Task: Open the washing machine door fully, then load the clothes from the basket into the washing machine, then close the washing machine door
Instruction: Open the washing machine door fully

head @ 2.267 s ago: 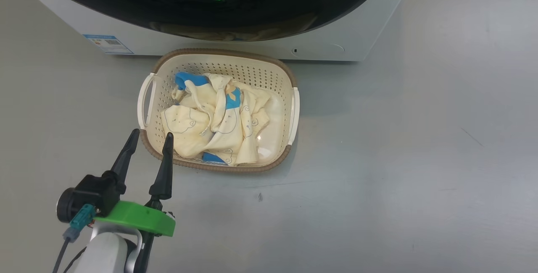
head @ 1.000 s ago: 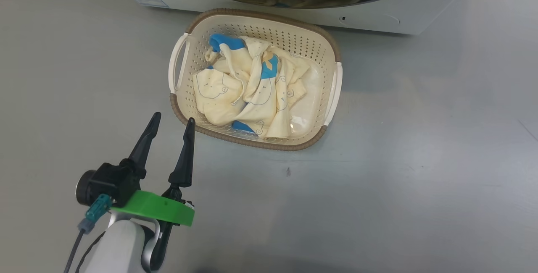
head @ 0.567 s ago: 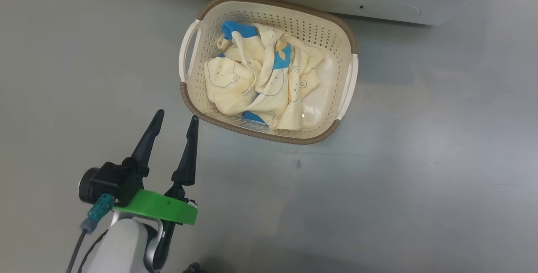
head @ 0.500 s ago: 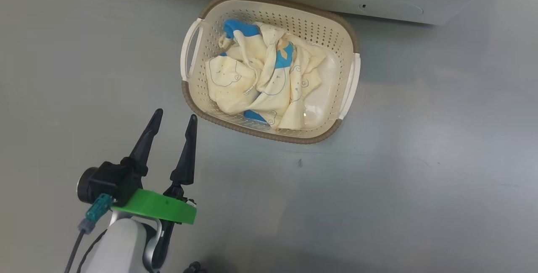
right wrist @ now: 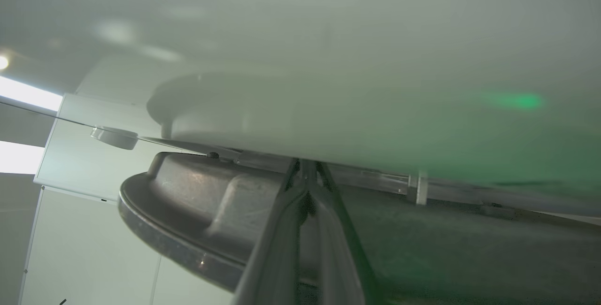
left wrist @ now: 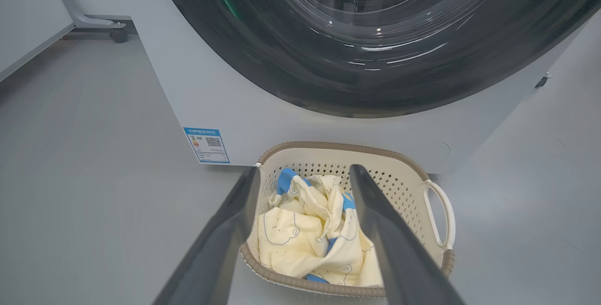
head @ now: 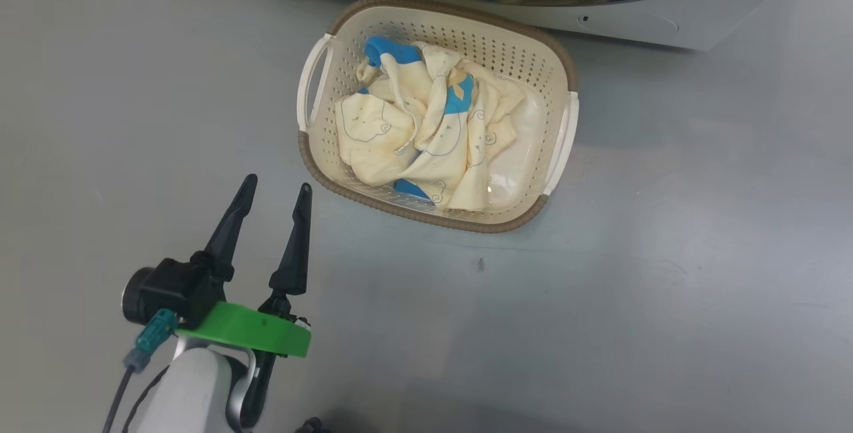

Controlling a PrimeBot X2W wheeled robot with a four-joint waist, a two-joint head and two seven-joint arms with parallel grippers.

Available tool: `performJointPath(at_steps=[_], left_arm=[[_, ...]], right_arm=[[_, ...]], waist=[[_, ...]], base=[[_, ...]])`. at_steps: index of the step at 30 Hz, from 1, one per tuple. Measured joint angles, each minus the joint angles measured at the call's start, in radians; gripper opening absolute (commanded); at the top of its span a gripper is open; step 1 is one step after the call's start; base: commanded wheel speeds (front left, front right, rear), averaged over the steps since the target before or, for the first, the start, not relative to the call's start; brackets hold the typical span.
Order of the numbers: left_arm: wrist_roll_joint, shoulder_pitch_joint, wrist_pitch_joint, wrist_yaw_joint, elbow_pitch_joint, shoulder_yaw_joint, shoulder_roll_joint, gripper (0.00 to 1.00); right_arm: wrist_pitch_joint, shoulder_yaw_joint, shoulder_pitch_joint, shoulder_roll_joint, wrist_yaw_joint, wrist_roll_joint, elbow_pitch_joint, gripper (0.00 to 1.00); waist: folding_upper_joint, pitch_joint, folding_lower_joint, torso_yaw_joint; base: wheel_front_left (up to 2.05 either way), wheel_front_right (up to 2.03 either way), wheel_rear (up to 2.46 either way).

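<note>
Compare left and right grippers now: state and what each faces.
Left gripper stands open and empty; right gripper is shut, fingers pressed together. Left gripper points toward the basket of clothes; right gripper points at a pale surface and grey domed part, unclear what. Both have two long dark fingers, nothing held.

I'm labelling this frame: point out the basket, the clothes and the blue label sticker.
basket (head: 493,43): head view, far perforated wall.
clothes (head: 373,133): head view, left cream garment of the pile.
blue label sticker (left wrist: 206,145): left wrist view, its middle.
</note>
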Motion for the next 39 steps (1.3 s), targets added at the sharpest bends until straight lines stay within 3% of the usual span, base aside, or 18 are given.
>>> performJointPath(at_steps=[19,39], left_arm=[[-0.04,-0.001,0.0,0.0,-0.003,0.03,-0.001,1.0],[-0.088,-0.002,0.0,0.0,0.025,0.068,-0.001,1.0]], right_arm=[[0.077,0.051,0.036,0.031,0.0,-0.011,-0.007,0.0],[0.219,0.209,0.242,0.15,0.0,-0.012,-0.071,0.0]], waist=[[0.0,-0.039,0.0,-0.023],[0.0,-0.157,0.0,-0.091]], base=[[0.0,0.0,0.0],[0.0,0.0,0.0]])
